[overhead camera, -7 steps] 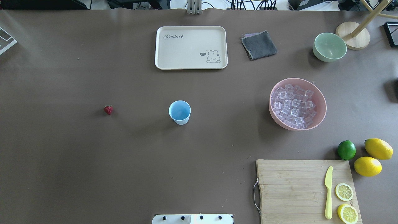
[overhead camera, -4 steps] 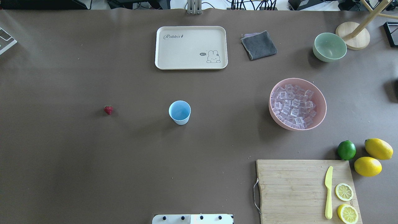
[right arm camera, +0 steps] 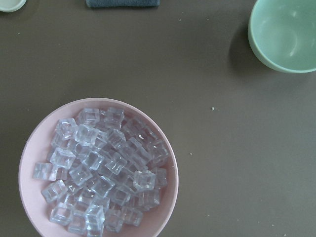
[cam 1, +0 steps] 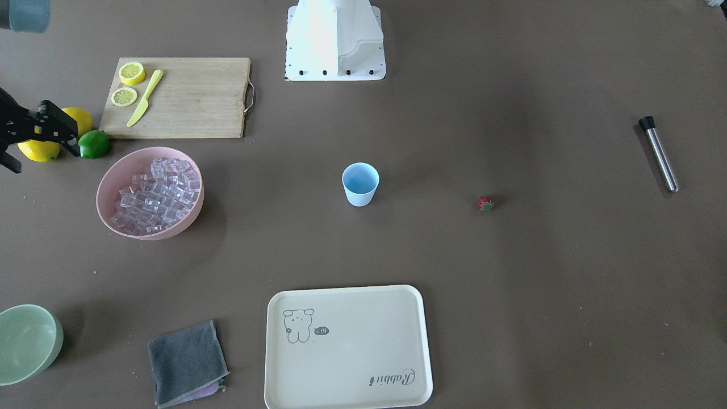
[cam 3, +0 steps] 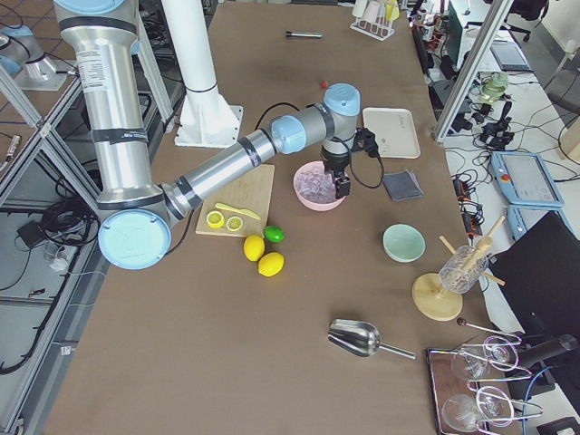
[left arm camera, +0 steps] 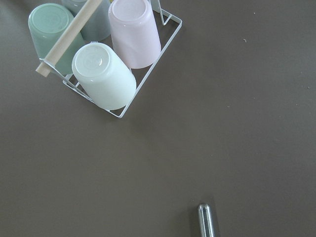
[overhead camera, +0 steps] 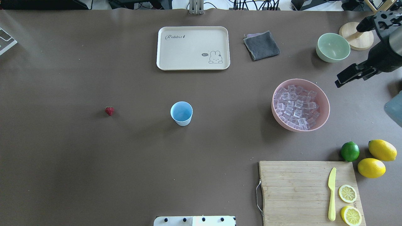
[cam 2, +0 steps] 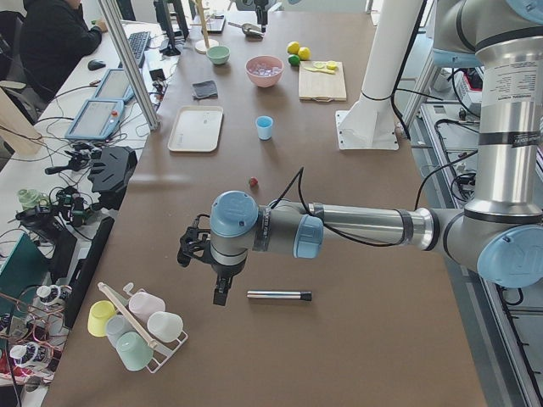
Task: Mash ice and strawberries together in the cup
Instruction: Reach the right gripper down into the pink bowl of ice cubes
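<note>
The pale blue cup (overhead camera: 181, 113) stands upright and empty mid-table; it also shows in the front view (cam 1: 360, 183). The small red strawberry (overhead camera: 109, 110) lies on the table to its left, apart from it. The ice cubes (overhead camera: 295, 106) fill the pink bowl (overhead camera: 326, 105); the right wrist view looks straight down on them (right arm camera: 98, 168). My right gripper (overhead camera: 347, 56) hangs open and empty above the table, just right of the pink bowl. My left gripper (cam 2: 204, 270) hovers far off at the table's left end beside a steel muddler (cam 2: 278, 295); I cannot tell whether it is open or shut.
A cream tray (overhead camera: 193, 47), grey cloth (overhead camera: 261, 45) and pale green bowl (overhead camera: 333, 47) sit at the back. A cutting board (overhead camera: 295, 191) with knife and lemon halves, a lime (overhead camera: 350, 151) and two lemons lie front right. A cup rack (left arm camera: 103, 74) stands near the left gripper.
My right arm and gripper have come into the overhead view from the right edge, near the pink bowl. The cup, strawberry and ice have not moved.
</note>
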Available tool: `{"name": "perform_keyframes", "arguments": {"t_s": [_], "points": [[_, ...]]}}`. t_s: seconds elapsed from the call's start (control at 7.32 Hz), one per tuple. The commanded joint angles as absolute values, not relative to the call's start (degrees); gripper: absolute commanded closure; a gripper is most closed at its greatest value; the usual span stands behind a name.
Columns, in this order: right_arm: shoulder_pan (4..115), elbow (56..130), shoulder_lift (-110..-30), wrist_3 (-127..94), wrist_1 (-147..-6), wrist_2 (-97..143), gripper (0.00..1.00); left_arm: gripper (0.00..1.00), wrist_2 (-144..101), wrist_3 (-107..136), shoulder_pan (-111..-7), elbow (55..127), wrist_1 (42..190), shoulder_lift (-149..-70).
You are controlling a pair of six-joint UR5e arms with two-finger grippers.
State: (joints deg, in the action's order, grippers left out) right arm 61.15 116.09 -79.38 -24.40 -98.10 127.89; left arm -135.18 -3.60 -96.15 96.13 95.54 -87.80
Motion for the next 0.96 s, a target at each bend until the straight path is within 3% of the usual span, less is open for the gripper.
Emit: {"name": "perform_keyframes", "arguments": {"t_s": [0.0,0.41,0.82], "points": [[51.2,115.67,-78.23,-36.59,-93.11,118.19,0.01,0.01,-135.18,-3.6,-96.15,96.06,95.54,-87.98],[46.78,113.48,-79.45,-43.03,-91.32,116.2,0.05,0.01,-135.18,-3.6,-96.15,96.41,95.54,-87.98],[43.86,111.62,-79.19,-46.05,-91.23,113.82,0.19,0.01,-135.18,-3.6,-96.24,96.5,95.54,-88.51]]}}
